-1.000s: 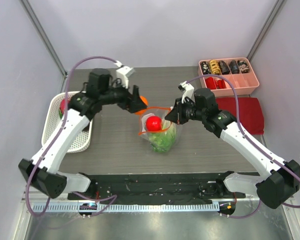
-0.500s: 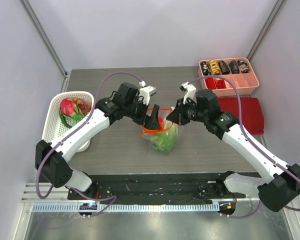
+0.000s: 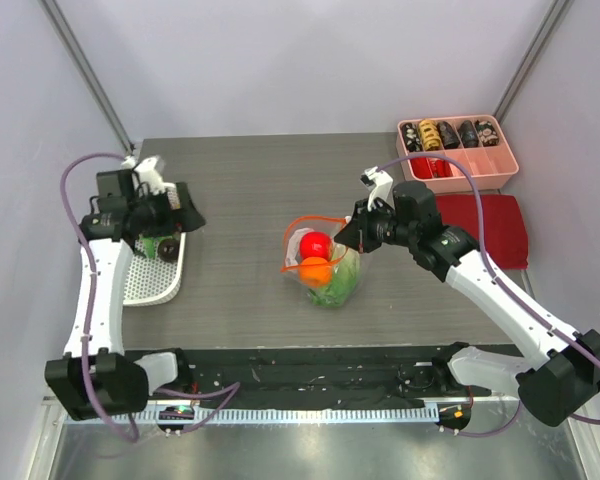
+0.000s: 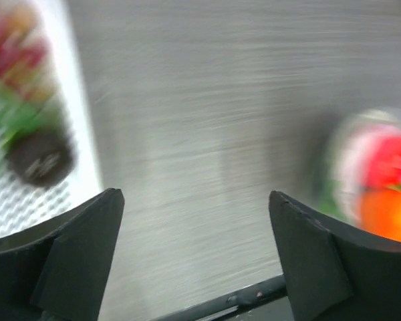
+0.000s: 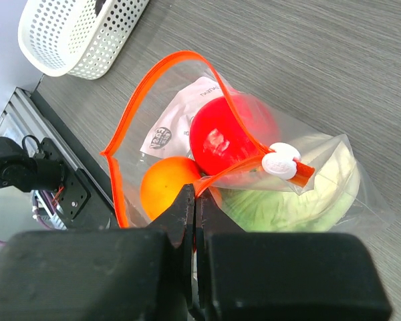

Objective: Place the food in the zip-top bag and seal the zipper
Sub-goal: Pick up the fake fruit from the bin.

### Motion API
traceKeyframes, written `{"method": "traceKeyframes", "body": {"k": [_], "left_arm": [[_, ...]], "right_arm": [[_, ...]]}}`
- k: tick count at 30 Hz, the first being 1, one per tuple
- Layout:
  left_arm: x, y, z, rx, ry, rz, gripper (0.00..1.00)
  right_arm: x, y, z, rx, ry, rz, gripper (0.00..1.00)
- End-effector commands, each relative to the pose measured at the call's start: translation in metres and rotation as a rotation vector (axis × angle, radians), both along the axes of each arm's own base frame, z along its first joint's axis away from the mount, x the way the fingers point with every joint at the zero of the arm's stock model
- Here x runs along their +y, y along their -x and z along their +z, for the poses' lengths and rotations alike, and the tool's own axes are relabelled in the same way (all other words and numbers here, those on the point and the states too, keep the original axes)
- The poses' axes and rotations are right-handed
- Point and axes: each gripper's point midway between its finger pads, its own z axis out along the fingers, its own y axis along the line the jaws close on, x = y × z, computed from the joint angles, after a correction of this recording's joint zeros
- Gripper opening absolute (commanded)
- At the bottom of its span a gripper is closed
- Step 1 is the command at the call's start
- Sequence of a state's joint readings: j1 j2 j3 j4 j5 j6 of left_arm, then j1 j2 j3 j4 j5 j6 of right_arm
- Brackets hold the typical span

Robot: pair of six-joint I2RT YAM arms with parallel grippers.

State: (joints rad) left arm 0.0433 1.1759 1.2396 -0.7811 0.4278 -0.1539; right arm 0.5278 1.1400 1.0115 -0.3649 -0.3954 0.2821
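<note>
The clear zip-top bag [image 3: 325, 270] lies at the table's middle with its mouth open. Inside it are the red fruit [image 3: 316, 245], the orange fruit [image 3: 315, 270] and the green lettuce [image 3: 332, 290]. The right wrist view shows the red fruit [image 5: 230, 134], the orange fruit [image 5: 166, 187], the lettuce [image 5: 301, 200] and the orange-red zipper [image 5: 130, 127] with its white slider [image 5: 284, 162]. My right gripper [image 3: 348, 232] is shut on the bag's zipper edge [image 5: 217, 180]. My left gripper [image 3: 185, 215] is open and empty beside the white basket.
A white perforated basket [image 3: 150, 275] stands at the left, mostly hidden by my left arm. A pink compartment tray [image 3: 458, 150] sits at the back right, with a dark red cloth [image 3: 485, 225] in front of it.
My left gripper has let the orange fruit into the bag and swung away left to the basket. The right gripper has kept its hold on the bag's mouth.
</note>
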Motion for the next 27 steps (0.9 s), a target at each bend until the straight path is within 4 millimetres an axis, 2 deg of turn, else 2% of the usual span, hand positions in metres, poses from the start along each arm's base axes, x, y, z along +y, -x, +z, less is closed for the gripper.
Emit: {"method": "traceKeyframes", "body": {"k": [1, 2, 4, 5, 6, 8, 10, 11, 16, 22, 27], "left_arm": [[0.074, 0.019, -0.054, 0.169, -0.095, 0.193, 0.88], [0.093, 0.021, -0.065, 0.197, -0.106, 0.255, 0.86], [0.118, 0.015, -0.084, 0.237, -0.156, 0.327, 0.85], [0.126, 0.012, -0.091, 0.254, -0.165, 0.359, 0.86], [0.143, 0.009, -0.106, 0.301, -0.185, 0.414, 0.88], [0.156, -0.001, -0.11, 0.313, -0.174, 0.488, 0.89], [0.159, -0.008, -0.123, 0.349, -0.151, 0.505, 0.91], [0.163, -0.019, -0.124, 0.324, -0.131, 0.547, 0.91], [0.161, -0.04, -0.148, 0.352, -0.037, 0.602, 0.94], [0.157, -0.043, -0.175, 0.396, 0.003, 0.662, 0.92], [0.158, -0.045, -0.189, 0.411, 0.014, 0.686, 0.84]], "right_arm": [[0.001, -0.001, 0.025, -0.094, -0.037, 0.017, 0.01], [0.0, -0.001, 0.023, -0.09, -0.034, 0.017, 0.01], [0.001, 0.0, 0.022, -0.087, -0.035, 0.019, 0.01], [0.001, 0.0, 0.022, -0.084, -0.035, 0.018, 0.01], [0.001, 0.0, 0.022, -0.084, -0.035, 0.018, 0.01], [0.0, -0.001, 0.022, -0.088, -0.034, 0.015, 0.01], [0.0, -0.001, 0.023, -0.088, -0.036, 0.014, 0.01], [0.0, -0.001, 0.022, -0.087, -0.034, 0.014, 0.01], [0.0, -0.002, 0.022, -0.089, -0.03, 0.01, 0.01], [0.001, -0.004, 0.021, -0.085, -0.029, 0.009, 0.01], [0.001, -0.003, 0.02, -0.078, -0.027, 0.01, 0.01]]}}
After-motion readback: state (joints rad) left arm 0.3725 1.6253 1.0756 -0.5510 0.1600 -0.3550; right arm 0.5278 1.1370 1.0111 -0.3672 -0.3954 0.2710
